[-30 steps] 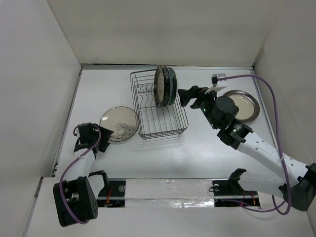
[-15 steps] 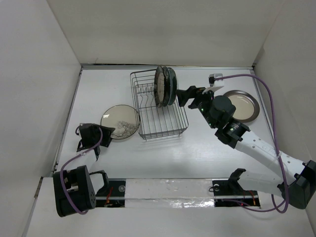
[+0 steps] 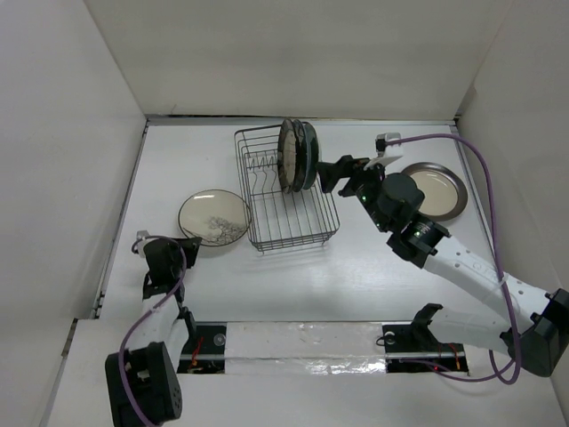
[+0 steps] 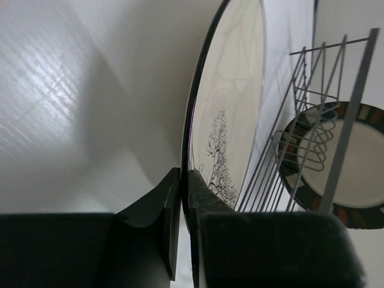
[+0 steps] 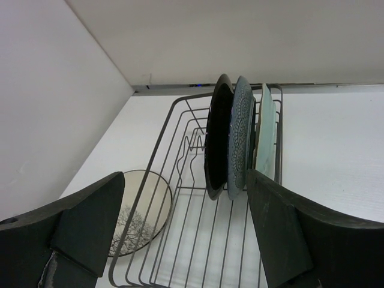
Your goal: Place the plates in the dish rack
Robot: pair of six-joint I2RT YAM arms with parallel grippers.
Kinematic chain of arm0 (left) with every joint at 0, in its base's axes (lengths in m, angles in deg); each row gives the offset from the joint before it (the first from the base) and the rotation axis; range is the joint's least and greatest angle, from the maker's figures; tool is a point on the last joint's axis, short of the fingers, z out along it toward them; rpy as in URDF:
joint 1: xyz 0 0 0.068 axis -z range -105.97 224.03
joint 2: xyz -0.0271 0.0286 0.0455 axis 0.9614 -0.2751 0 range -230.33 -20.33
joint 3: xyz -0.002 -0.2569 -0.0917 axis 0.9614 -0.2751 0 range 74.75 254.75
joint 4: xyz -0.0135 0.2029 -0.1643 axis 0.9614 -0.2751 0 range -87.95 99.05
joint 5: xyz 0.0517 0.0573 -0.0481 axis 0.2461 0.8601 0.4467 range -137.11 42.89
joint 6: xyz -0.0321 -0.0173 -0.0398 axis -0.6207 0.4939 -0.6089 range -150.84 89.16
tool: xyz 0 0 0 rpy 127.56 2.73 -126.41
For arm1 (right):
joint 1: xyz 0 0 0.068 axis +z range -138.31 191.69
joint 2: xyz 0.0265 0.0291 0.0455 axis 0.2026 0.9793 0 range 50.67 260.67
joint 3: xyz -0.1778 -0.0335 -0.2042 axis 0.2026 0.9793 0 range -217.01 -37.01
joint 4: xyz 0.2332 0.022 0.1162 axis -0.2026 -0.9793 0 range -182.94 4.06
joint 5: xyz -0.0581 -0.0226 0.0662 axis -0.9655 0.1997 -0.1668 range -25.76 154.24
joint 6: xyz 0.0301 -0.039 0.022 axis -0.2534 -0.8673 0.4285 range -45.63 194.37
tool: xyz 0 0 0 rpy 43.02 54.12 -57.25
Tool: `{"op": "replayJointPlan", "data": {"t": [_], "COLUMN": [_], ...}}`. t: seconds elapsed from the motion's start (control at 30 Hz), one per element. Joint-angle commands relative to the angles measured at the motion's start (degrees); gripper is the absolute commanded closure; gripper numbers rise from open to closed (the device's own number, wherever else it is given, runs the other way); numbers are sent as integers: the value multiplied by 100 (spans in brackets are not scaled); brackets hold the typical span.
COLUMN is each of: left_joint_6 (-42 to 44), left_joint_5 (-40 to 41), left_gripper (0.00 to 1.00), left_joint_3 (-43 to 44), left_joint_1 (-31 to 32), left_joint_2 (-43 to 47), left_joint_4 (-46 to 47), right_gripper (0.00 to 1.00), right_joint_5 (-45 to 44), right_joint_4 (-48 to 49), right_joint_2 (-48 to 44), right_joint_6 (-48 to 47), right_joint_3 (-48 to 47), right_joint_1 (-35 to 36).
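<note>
1. The rack [image 3: 289, 227] stands mid-table [image 3: 356, 285], towards the back.
2. Three plates [image 3: 296, 153] stand on edge side by side in the rack's far half, against its right side.
3. The left plate [image 3: 214, 218] is held by its rim in the left gripper, just beside the rack's near-left side.
4. The right plate [image 3: 442, 185] lies flat well to the right of the rack, near the right wall [image 3: 524, 133], partly under the right arm [image 3: 462, 262].
5. The right gripper [image 3: 329, 174] is between the rack and the right plate, just beside the standing plates.
6. The left gripper [image 3: 169, 252] is in front of and left of the left plate.
</note>
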Motion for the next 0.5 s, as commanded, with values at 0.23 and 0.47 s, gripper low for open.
{"op": "replayJointPlan", "data": {"t": [0.23, 0.47], "left_joint_6": [1420, 2070], "left_joint_5": [825, 772], "left_gripper": [100, 100], "left_joint_3": [1250, 2111], "left_joint_1": [-10, 104], "left_joint_2": [1096, 1035], "left_joint_4": [-1207, -1312], "right_gripper": [16, 35], "right_joint_5": [255, 957], "right_joint_4": [321, 365], "right_joint_2": [73, 223], "right_joint_6": [-13, 5], "right_joint_3": [-205, -416], "right_joint_1": [257, 257]}}
